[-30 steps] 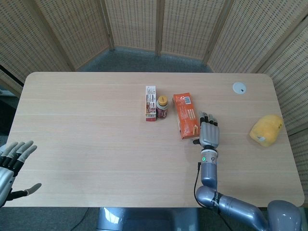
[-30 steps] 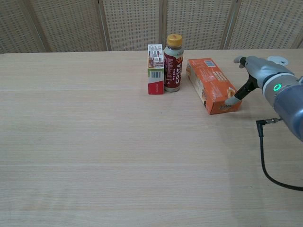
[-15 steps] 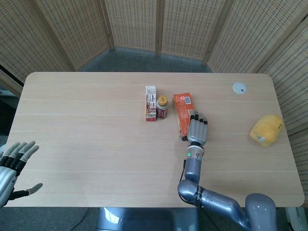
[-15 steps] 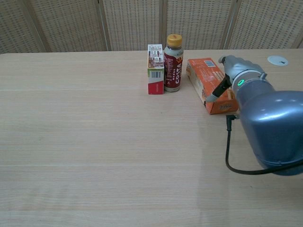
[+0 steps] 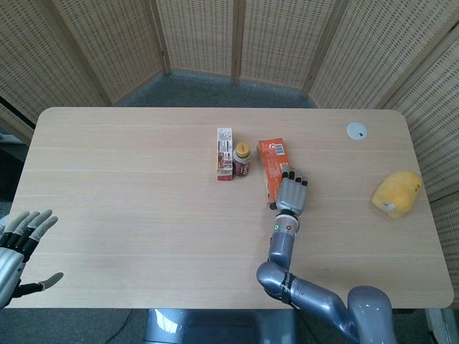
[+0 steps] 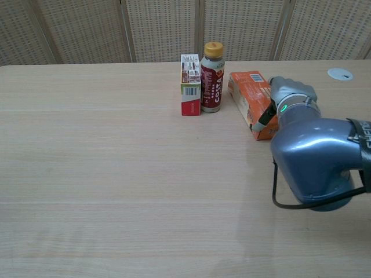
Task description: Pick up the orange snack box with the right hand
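The orange snack box [image 5: 270,159] [image 6: 248,92] lies flat on the table, right of centre. My right hand [image 5: 291,194] [image 6: 285,94] lies over its near end, fingers stretched out along the top and pointing away from me. In the chest view the thumb reaches down the box's near left side. The box rests on the table and the fingers are not curled around it. The right forearm [image 6: 316,156] fills the chest view's right side and hides the box's right edge. My left hand [image 5: 21,240] hovers off the table's near left corner, fingers spread and empty.
A brown drink bottle [image 5: 242,160] [image 6: 212,77] and an upright white and red carton [image 5: 224,154] [image 6: 189,84] stand just left of the box. A yellow soft object [image 5: 396,192] lies at the right edge. A white disc [image 5: 356,130] [image 6: 339,73] sits at the back right.
My right hand has moved left, from beside the box's right edge to on top of its near end, and the forearm has swung left with it. The box and left hand stayed put.
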Controlling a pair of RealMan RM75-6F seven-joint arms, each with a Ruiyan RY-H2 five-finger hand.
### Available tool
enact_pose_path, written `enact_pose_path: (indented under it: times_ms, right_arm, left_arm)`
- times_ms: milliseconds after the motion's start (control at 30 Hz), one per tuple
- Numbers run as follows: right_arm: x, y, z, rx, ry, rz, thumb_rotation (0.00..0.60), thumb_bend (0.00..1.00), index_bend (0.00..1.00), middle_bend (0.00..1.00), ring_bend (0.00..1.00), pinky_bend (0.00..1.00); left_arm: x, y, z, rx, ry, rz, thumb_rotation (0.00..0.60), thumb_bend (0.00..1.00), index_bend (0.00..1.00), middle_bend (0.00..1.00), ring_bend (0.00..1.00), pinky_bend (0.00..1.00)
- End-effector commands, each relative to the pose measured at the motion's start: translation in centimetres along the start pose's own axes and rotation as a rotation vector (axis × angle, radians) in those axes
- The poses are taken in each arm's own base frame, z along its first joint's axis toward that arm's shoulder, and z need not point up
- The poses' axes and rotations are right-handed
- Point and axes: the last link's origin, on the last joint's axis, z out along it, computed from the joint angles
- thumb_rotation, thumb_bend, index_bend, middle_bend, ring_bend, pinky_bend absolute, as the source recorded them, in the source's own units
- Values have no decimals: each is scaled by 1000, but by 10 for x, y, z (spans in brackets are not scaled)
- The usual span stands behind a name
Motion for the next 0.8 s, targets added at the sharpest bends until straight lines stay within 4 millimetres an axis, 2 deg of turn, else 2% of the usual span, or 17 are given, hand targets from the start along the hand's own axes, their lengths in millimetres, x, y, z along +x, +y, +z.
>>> enact_pose_path:
  times_ms: [33,267,433,800]
  right_arm:
    - [4,10,14,-5,37,-26,600,0,0,0,0,0]
    - [24,35,38,-54,86,-30,600,0,0,0,0,0]
    - [29,49,48,-81,50,-17,600,0,0,0,0,0]
    - [23,53,61,-46,-10,-75,600,0,0,0,0,0]
  left_arm:
    - [0,0,0,1,-1,-1,600,57,98,0,0,0]
    - [-2,1,1,-3,-7,3,600,56,99,0,0,0]
    - [-6,3,1,-7,-20,8,600,57,99,0,0,0]
    - [-8,4,0,-8,-22,12,600,57,98,0,0,0]
